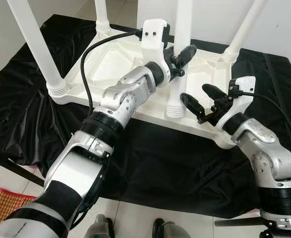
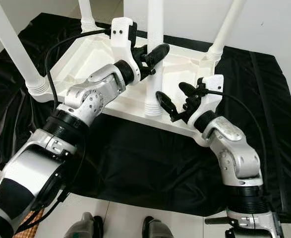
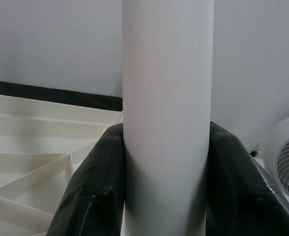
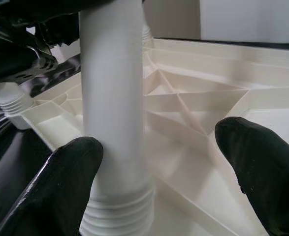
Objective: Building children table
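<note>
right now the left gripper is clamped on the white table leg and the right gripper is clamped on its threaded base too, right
Not quite. The left gripper is shut on the white table leg, but the right gripper is open: the right wrist view shows one finger beside the leg's threaded base and the other well clear.

Tabletop (image 1: 120, 62) lies upside down on cloth (image 1: 170, 168), cloth on a table. Four legs stand up from tabletop: far-left leg (image 1: 101, 12), near-left leg (image 1: 36, 44), far-right leg (image 1: 244, 29), near-edge leg (image 1: 181, 49) between my two arms. My left gripper (image 1: 177, 57) reaches in from left, fingers (image 3: 90, 187) clamped either side of near-edge leg, partway up. My right gripper (image 1: 202, 101) sits right of same leg, lower, beside its threaded base, fingers (image 4: 60, 182) spread, leg beyond the left one. My feet (image 1: 130, 229) before cloth's near edge.
</note>
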